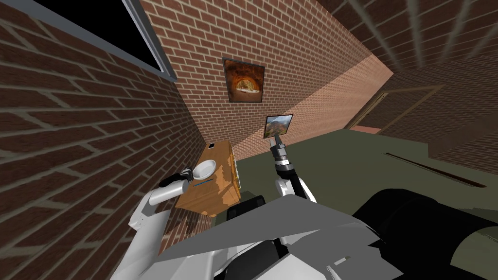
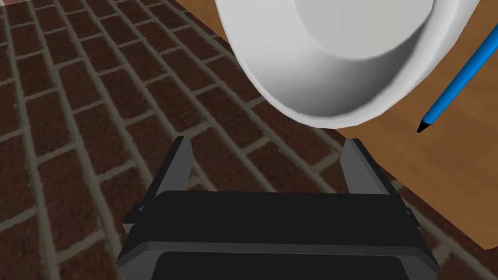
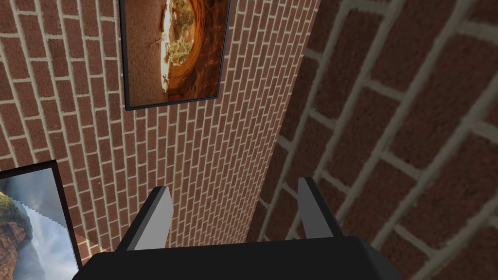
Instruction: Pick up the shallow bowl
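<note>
The left hand (image 2: 267,141), fingers spread and holding nothing, is just short of the white bowl (image 2: 311,73) straight ahead on the table (image 2: 452,170)

A blue pen (image 2: 457,80) lies on the wooden cabinet (image 1: 221,175) — brick wall (image 1: 73,146) beside.

bowl (image 2: 340,58) on cabinet (image 2: 452,170), pen (image 2: 457,80) beside it
</note>
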Available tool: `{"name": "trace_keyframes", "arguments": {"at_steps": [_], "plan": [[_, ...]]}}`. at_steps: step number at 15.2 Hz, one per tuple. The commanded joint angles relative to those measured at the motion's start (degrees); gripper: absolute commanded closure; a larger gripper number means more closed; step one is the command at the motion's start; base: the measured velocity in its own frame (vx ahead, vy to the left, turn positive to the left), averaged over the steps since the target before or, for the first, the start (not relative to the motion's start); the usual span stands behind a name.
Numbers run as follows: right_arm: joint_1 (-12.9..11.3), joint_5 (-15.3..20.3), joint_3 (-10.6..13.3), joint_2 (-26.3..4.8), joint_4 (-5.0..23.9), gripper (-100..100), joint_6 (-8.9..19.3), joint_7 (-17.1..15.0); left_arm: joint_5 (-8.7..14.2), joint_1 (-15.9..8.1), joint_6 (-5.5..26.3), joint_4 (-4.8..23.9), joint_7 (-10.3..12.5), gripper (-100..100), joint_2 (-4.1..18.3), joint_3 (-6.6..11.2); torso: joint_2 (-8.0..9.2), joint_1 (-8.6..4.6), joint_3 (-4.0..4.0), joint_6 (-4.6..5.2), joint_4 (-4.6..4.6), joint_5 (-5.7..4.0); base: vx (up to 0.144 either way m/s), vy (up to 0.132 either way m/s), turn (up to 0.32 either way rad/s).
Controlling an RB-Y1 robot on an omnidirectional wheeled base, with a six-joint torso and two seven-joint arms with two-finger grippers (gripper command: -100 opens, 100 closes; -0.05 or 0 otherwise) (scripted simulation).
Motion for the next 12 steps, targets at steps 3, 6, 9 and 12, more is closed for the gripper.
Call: {"name": "trace_keyframes", "arguments": {"at_steps": [3, 6, 9, 12], "plan": [[0.0, 0.0, 0.0, 0.0, 0.0, 0, 0.0, 0.0, 0.2, -1.9, 4.9, 2.1, 0.1, -100, 0.2, 0.91, -0.02, -0.02, -0.01, -0.02, 0.0, 0.0, -0.008, 0.009, -0.037], [0.0, 0.0, 0.0, 0.0, 0.0, 0, 0.0, 0.0, 0.4, -3.2, 8.0, 3.6, 0.2, -100, 0.3, 1.57, -0.02, -0.03, -0.01, -0.01, 0.0, -0.01, -0.011, 0.011, -0.078], [0.0, 0.0, 0.0, 0.0, 0.0, 0, 0.0, 0.0, 0.5, -4.5, 11.4, 5.1, 0.2, -100, 0.4, 2.2, -0.02, -0.01, -0.01, -0.01, 0.0, 0.0, -0.01, 0.013, -0.071], [0.0, 0.0, 0.0, 0.0, 0.0, 0, 0.0, 0.0, 0.7, -5.8, 14.4, 6.6, 0.3, -100, 0.5, 2.81, -0.03, -0.02, -0.02, -0.01, -0.01, 0.0, -0.008, 0.012, -0.071]]}}
